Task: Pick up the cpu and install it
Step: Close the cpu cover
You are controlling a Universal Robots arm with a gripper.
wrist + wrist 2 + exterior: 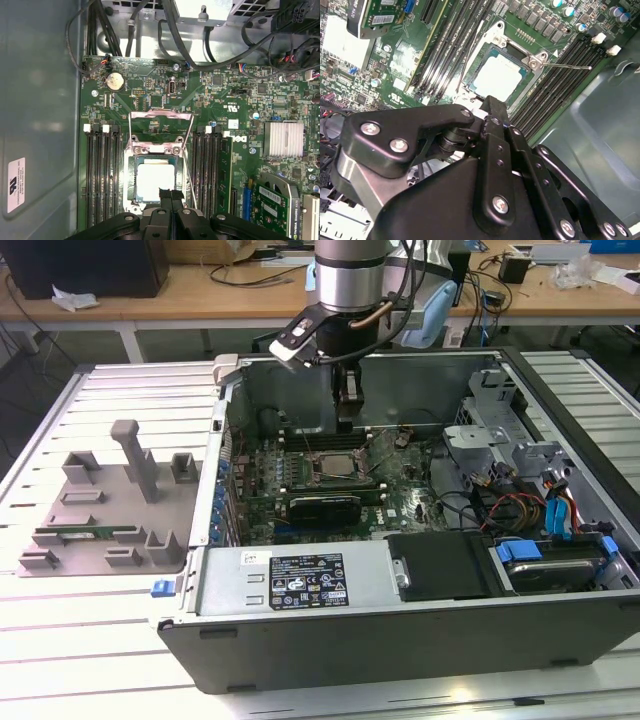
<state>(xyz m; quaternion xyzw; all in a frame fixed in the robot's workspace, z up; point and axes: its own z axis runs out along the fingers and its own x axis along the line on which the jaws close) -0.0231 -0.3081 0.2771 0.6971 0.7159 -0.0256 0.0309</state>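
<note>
One computer case (300,580) lies open on the slatted surface (120,640), taking up the middle and the exterior view's right side. One arm reaches down into it. Its one claw (171,195) has both fingers pressed together with nothing between them.

The single cpu (155,182) sits flat in the one socket (131,165) on the motherboard (150,100), silvery top up. In the exterior view it shows as a pale square (335,466) directly under the arm. The closed fingertips (165,194) hang over one edge of the chip. I cannot tell whether they touch it. The socket's one hold-down frame (160,120) stands swung back, off the chip, and two thin wire levers stand loose beside the socket.

Two banks of memory slots (102,175) flank the socket, one on either side. The board also carries one coin cell (115,81), one ribbed silver heat sink (285,138) and one graphics card (272,202).

Near the surface's edge on the exterior view's left, well apart from the case, lies one grey fixture (110,500) with one green memory stick (85,533) lying in it.
</note>
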